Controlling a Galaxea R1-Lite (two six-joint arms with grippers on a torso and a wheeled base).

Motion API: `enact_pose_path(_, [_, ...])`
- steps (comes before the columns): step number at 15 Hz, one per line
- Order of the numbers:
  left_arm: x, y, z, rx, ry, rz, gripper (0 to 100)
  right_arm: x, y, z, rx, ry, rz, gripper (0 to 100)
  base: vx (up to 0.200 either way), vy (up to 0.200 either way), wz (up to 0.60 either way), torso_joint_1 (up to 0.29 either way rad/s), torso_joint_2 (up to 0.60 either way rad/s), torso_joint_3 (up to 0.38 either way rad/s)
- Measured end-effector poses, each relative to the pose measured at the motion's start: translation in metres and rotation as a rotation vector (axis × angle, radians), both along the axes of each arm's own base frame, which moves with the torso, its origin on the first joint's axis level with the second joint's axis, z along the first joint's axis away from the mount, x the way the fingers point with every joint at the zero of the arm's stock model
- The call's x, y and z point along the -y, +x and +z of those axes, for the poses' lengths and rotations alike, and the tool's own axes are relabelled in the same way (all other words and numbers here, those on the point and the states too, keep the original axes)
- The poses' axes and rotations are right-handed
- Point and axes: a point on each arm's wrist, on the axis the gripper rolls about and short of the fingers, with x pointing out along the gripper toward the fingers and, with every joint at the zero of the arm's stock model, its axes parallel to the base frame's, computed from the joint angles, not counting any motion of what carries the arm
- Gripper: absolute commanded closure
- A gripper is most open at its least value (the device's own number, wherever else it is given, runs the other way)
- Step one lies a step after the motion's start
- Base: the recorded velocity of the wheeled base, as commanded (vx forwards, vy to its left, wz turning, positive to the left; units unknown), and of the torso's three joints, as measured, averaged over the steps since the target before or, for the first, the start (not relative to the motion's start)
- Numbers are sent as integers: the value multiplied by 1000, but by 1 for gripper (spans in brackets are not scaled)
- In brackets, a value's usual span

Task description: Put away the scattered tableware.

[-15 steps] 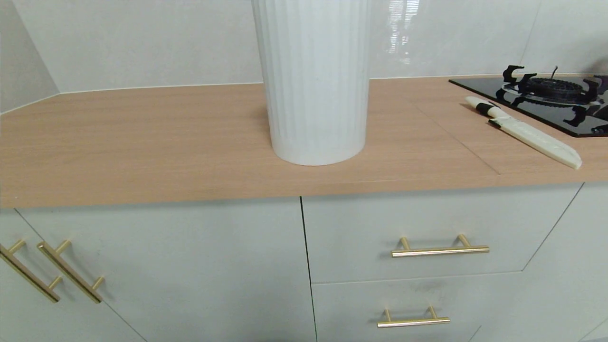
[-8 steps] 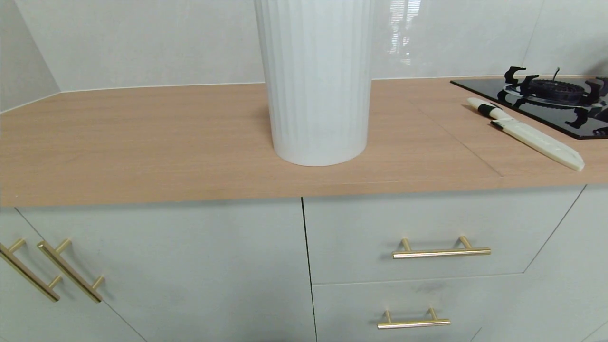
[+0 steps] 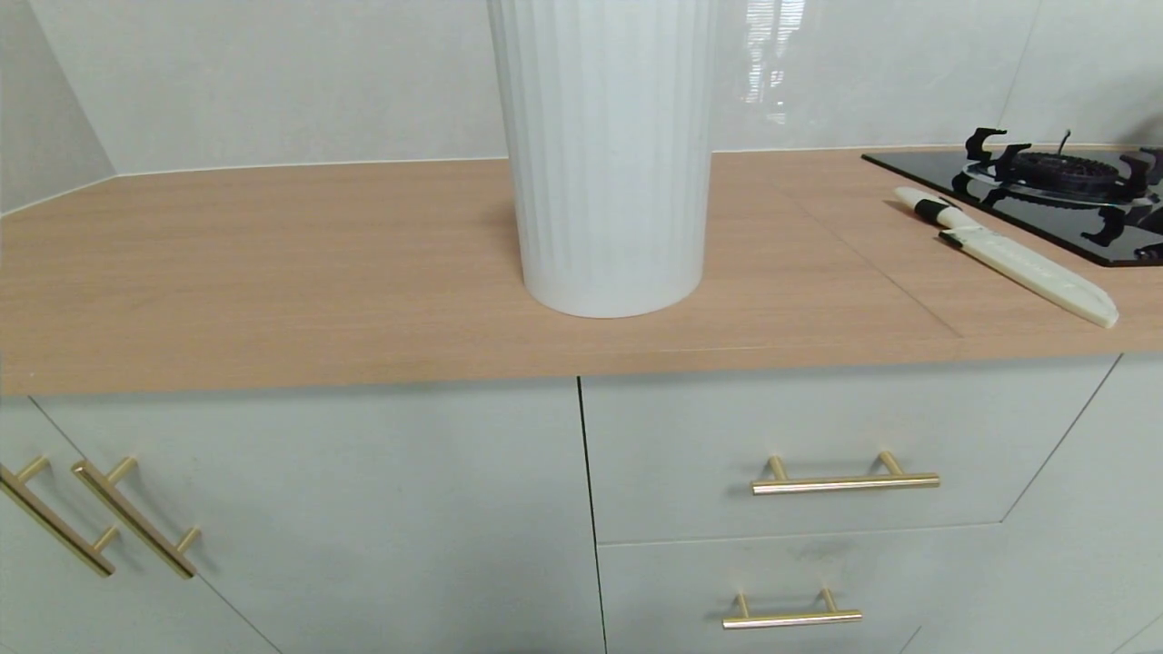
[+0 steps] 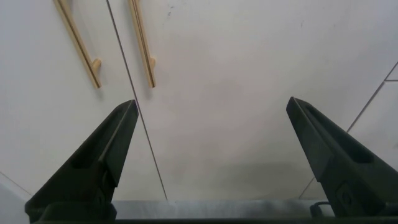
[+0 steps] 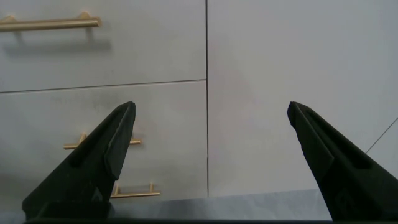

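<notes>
Knife (image 3: 1004, 256): 1, white, lying flat on bench (image 3: 273, 272), at 3 o'clock from ribbed container (image 3: 607, 154), just beside hob (image 3: 1045, 195).
Container: upright, mouth out of frame; contents cannot be told.
Left claw (image 4: 210, 104), right claw (image 5: 211, 106): 2, spread wide, empty, facing cabinet fronts (image 4: 236, 74).
Advice: raise right claw to bench; take knife by handle, not blade.
</notes>
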Motion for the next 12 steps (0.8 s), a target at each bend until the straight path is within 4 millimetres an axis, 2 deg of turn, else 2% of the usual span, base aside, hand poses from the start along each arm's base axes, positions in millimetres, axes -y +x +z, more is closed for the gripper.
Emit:
enact_pose_path(5, [0,0,0,0,0,0,0,0,0,0,0,0,0,0,0,0,0,0,0,0])
enact_pose_path(9, [0,0,0,0,0,0,0,0,0,0,0,0,0,0,0,0,0,66,-206,-259])
enact_pose_path(12, [0,0,0,0,0,0,0,0,0,0,0,0,0,0,0,0,0,110,-538,-312])
